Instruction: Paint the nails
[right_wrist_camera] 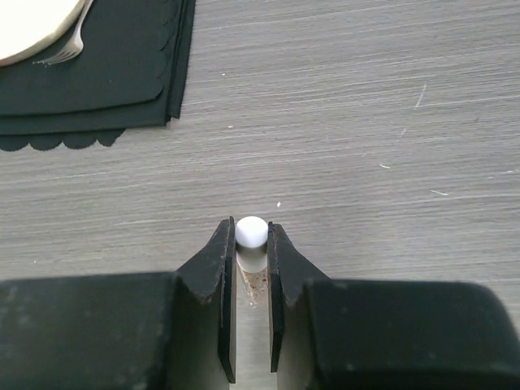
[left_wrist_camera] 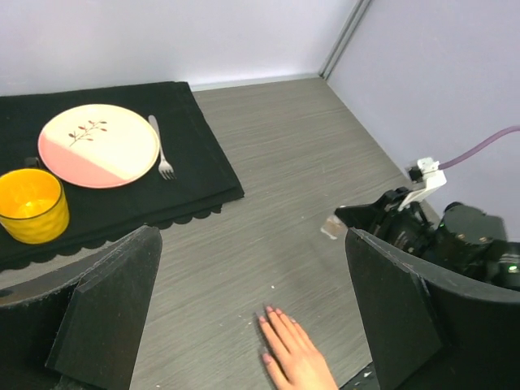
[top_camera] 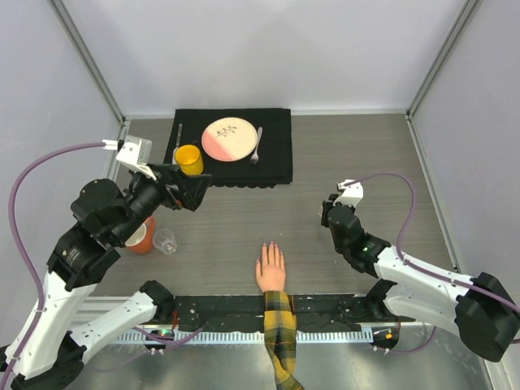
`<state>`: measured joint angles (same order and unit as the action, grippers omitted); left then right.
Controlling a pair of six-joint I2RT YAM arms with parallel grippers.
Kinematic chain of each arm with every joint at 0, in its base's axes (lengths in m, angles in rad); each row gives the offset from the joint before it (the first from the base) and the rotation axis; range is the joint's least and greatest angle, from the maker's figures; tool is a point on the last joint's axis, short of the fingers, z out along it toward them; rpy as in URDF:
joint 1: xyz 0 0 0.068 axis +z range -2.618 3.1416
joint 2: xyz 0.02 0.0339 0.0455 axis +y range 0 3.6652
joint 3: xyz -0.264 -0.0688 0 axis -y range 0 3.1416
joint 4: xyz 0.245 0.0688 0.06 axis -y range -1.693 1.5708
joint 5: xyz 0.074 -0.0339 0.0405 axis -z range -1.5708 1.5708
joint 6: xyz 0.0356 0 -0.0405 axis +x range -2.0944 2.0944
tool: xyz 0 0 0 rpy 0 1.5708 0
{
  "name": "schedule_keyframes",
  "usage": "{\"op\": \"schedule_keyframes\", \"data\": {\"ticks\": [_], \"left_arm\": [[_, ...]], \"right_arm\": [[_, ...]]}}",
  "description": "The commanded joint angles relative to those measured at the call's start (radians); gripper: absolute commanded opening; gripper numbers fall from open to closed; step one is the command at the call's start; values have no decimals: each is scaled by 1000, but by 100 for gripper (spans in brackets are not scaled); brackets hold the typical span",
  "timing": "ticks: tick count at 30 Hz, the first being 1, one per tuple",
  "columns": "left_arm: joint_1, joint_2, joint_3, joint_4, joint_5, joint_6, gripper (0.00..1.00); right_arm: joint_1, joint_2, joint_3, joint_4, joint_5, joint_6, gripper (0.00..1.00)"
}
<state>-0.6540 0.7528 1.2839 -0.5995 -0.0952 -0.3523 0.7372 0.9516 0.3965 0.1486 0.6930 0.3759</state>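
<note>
While right fingers (right_wrist_camera: 221, 284) clamp white-capped bottle (right_wrist_camera: 251, 231), left fingers (left_wrist_camera: 114, 309) gape wide apart; nails (left_wrist_camera: 270, 310) well apart from both.

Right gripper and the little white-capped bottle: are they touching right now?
Touching. In the right wrist view the right gripper clamps the white-capped bottle: both jaws sit flush against its sides, with no gap showing.
</note>
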Motion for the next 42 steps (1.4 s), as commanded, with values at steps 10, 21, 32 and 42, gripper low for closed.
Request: {"op": "schedule_keyframes", "data": {"ticks": [10, 21, 32, 42], "left_arm": [[1, -13, 15, 1, 26, -106, 100], [1, -29, -11, 36, 32, -163, 100], [1, -59, -11, 40, 19, -166, 100], [1, -76, -20, 33, 9, -159, 100]], "right_arm": [[1, 118, -156, 422, 85, -17, 1], [1, 136, -166, 398, 73, -5, 13], [1, 197, -176, 404, 57, 24, 21], [4, 176, -121, 275, 36, 73, 54]]}}
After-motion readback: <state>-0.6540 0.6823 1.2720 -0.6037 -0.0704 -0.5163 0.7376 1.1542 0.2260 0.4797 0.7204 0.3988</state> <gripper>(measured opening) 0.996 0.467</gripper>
